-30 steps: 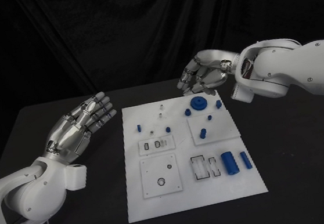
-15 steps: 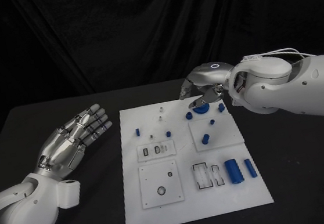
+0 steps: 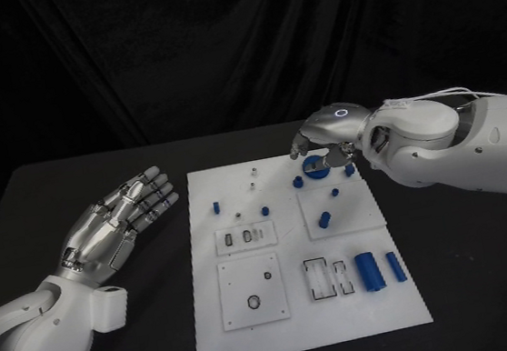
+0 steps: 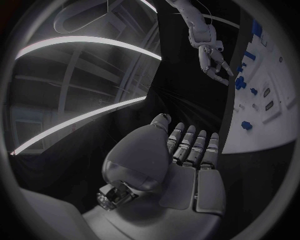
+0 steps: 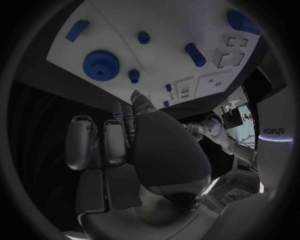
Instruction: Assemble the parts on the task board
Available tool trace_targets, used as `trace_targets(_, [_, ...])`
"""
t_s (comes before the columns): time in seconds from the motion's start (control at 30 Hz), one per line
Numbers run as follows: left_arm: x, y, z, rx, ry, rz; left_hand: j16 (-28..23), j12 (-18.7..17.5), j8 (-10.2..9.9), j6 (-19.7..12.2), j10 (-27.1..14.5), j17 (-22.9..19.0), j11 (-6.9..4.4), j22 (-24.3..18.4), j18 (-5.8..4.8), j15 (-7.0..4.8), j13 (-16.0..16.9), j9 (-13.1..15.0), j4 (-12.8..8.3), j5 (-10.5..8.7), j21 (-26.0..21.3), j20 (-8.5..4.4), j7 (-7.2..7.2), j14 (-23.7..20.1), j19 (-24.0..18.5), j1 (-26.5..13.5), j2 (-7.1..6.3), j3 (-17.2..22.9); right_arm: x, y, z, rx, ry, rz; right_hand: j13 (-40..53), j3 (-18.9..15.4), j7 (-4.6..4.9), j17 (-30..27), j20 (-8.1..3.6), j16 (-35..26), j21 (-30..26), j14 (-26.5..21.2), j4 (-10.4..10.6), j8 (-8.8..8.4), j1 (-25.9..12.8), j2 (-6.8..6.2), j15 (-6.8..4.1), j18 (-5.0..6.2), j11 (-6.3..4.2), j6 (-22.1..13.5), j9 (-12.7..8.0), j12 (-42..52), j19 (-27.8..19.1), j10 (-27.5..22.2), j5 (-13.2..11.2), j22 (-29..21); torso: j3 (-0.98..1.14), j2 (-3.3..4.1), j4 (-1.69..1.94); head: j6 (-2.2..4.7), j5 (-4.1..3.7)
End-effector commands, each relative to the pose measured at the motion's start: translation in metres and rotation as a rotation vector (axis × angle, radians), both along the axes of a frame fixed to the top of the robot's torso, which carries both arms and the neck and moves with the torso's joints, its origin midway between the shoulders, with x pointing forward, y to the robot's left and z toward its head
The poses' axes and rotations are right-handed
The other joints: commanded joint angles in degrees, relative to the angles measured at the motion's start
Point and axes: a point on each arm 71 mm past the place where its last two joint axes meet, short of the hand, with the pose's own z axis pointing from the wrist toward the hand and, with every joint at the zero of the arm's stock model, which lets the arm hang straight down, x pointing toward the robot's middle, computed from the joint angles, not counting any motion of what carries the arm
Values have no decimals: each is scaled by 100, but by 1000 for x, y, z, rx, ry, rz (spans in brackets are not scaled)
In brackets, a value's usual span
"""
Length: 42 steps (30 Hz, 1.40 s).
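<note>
Flat black table (image 3: pixel 59 201) w/ matte top is carrying everything, running left to right & back to a dark curtain. White rectangular task board (image 3: pixel 311 332) is lying flat directly on it, approx centre, long side running near to far, tilted a little. Black surface is showing on both sides of the board & along its near edge. In left wrist view the board (image 4: pixel 265 127) is sitting on the same dark top; in right wrist view its far edge (image 5: pixel 94 90) is meeting the black surface.
</note>
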Motion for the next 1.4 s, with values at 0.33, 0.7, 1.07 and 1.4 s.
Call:
trace_targets(0.33, [-3, 5, 20, -161, -220, 51, 39, 47, 32, 61, 4, 9, 79, -5, -108, -5, 12, 7, -18, 41, 29, -16, 32, 46, 37, -48, -38, 76, -1, -5, -8, -3, -27, -23, 13, 67, 30, 18, 8, 32, 32, 24, 30, -60, -51, -58, 26, -64, -4, 38, 15, -60, -25, 73, -84, 17, 0, 30, 19, -14, 22])
trace_targets(0.7, [-2, 4, 19, -171, -215, 46, 35, 55, 27, 56, 5, 6, 103, -9, -115, -3, 11, 5, -24, 42, 23, -17, 45, 32, 28, -54, -38, 109, -1, -5, -16, 1, -21, -18, 13, 120, 79, -5, 37, 15, 16, 9, 39, -86, -63, -80, 60, -58, 0, 41, 22, -88, -49, 107, -84, -7, -7, 41, 37, -42, -8])
trace_targets(1.07, [-1, 3, 19, -173, -211, 42, 40, 68, 26, 60, 14, 6, 120, -10, -118, -2, 13, 5, -30, 46, 21, -18, 53, 29, 26, -59, -41, 131, 0, -2, -23, -8, -2, -9, 1, 292, 125, -12, 72, -6, 2, -11, 15, -206, -40, -115, 89, -50, 34, -30, -20, -244, -77, 72, 82, -11, -17, 53, 37, -56, -15])
trace_targets(1.4, [0, 3, 18, -178, -203, 42, 43, 61, 22, 52, 4, 6, 128, -13, -120, 1, 10, 3, -34, 47, 17, -18, 60, 28, 21, -62, -43, 146, -1, 2, -32, -19, 25, -4, 1, 360, 159, -34, 98, -23, -11, -23, 12, -198, -49, -122, 119, -46, 48, 56, -13, -309, -94, 81, 111, -26, -16, 50, 45, -89, -10])
